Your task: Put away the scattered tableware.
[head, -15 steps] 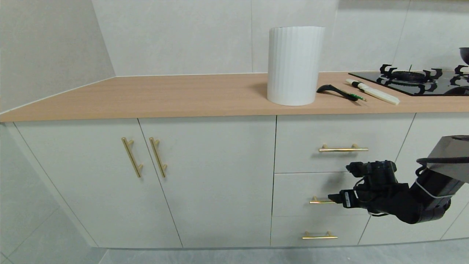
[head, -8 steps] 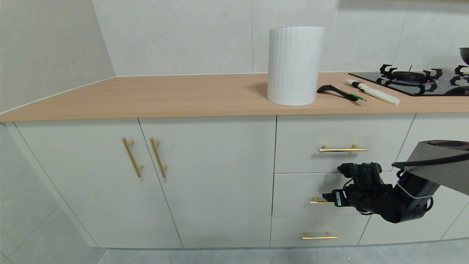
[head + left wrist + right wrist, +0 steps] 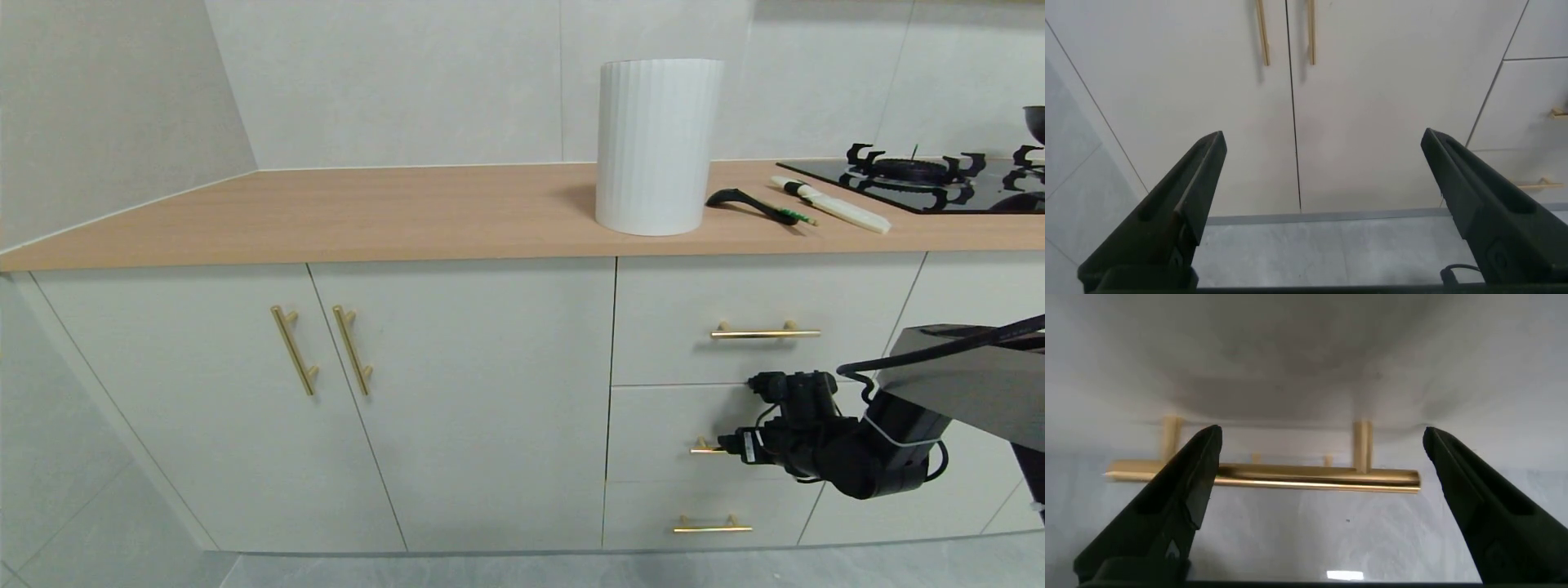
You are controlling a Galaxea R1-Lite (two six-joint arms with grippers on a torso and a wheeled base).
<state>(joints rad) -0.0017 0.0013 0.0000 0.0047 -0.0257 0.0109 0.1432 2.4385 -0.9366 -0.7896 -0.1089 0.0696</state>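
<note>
R gripper (image 3: 729, 445), jaws spread, sits just before the mid drawer handle (image 3: 707, 448), w/ ladle (image 3: 747, 202) & knife (image 3: 833, 204) on counter (image 3: 408, 212) well above that handle; closing short or off-centre could let it slip off on the pull.

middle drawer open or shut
Shut: the middle drawer front lies flush with the top drawer and bottom drawer; right gripper open at its handle.

I can read no text, number or sign here: the cabinet fronts (image 3: 457, 392), the worktop (image 3: 367, 212) and the white ribbed canister (image 3: 657, 147) bear no legible print, and a pale patch on my right gripper (image 3: 725, 446) is too small to read
</note>
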